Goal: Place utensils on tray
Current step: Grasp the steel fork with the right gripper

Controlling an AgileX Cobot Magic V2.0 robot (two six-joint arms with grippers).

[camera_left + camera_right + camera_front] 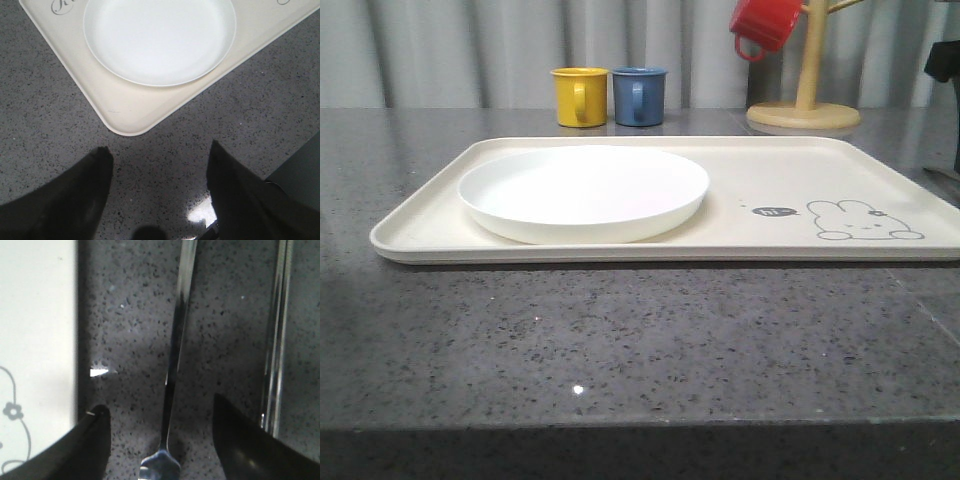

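Silver fork (176,355) lies between the open right gripper's (159,425) jaws.

left gripper (160,165) pointing down, its two dark fingers (85,185) spread wide apart, holding nothing, right gripper (160,420) pointing down too, fingers (240,430) also wide apart, nothing held between them

Kitchen-style setup; speckled stone counter (640,340); mugs (610,96); mug tree (807,70)
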